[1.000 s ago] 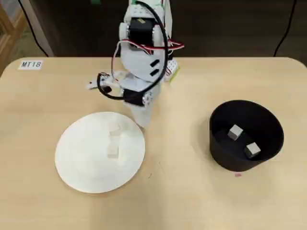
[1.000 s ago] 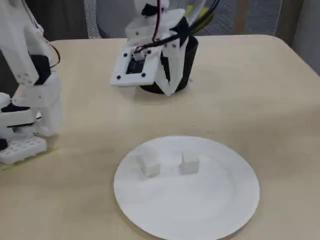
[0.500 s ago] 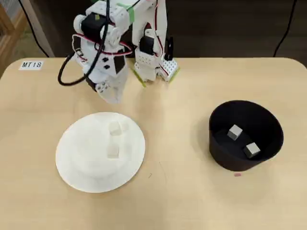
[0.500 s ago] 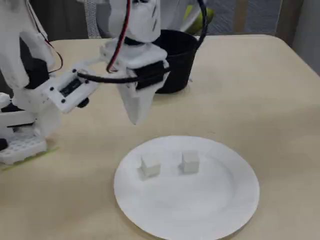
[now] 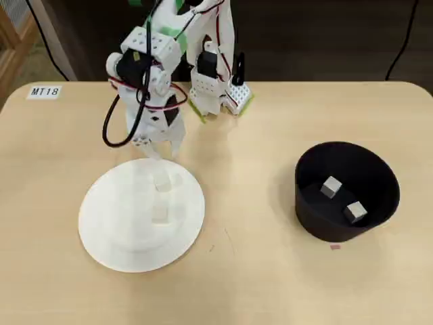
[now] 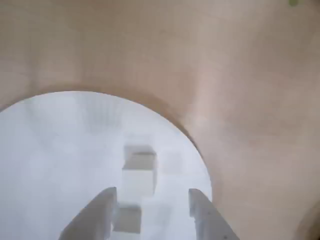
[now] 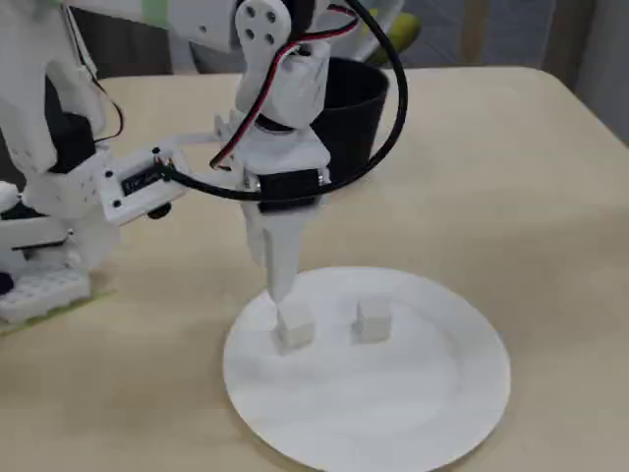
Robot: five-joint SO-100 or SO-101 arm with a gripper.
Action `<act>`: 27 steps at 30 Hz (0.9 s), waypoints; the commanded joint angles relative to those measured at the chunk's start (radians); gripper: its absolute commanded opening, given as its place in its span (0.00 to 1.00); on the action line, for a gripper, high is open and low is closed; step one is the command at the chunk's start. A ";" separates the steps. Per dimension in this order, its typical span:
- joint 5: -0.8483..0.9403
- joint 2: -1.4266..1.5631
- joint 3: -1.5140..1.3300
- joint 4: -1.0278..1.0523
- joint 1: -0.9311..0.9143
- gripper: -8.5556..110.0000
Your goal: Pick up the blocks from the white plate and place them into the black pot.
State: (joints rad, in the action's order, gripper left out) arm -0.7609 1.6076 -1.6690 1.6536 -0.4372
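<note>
The white plate (image 5: 115, 230) lies on the left of the table in the overhead view with two pale blocks on it, one (image 5: 162, 181) near its far rim and one (image 5: 159, 213) nearer the middle. My gripper (image 5: 161, 152) hangs open over that far rim, fingers pointing down. In the fixed view its tips (image 7: 282, 291) stand just above the left block (image 7: 294, 325), while the other block (image 7: 372, 320) sits apart to the right. In the wrist view one block (image 6: 127, 218) lies between my spread fingers and one (image 6: 140, 161) beyond them. The black pot (image 5: 379, 177) holds two blocks (image 5: 331, 186) (image 5: 355, 212).
The arm's white base (image 5: 218, 91) stands at the table's back edge, close behind the plate. A label reading MT18 (image 5: 44, 91) is stuck at the back left corner. Bare wooden tabletop (image 5: 250, 203) separates the plate from the pot.
The arm swung from the middle of the table to the plate's far side. It has now come down, with its fingers just over the block near the rim.
</note>
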 commanded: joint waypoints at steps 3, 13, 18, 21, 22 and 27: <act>0.025 -0.044 0.017 0.008 0.034 0.30; 0.213 -0.281 0.195 -0.002 0.018 0.29; 0.225 -0.293 0.224 -0.006 0.014 0.33; 0.235 -0.302 0.225 -0.023 0.020 0.32; 0.235 -0.307 0.227 -0.029 0.026 0.32; 0.195 -0.345 0.259 -0.057 0.055 0.31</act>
State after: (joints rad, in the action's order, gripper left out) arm -0.5446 1.2625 -1.4588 1.6107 -0.3958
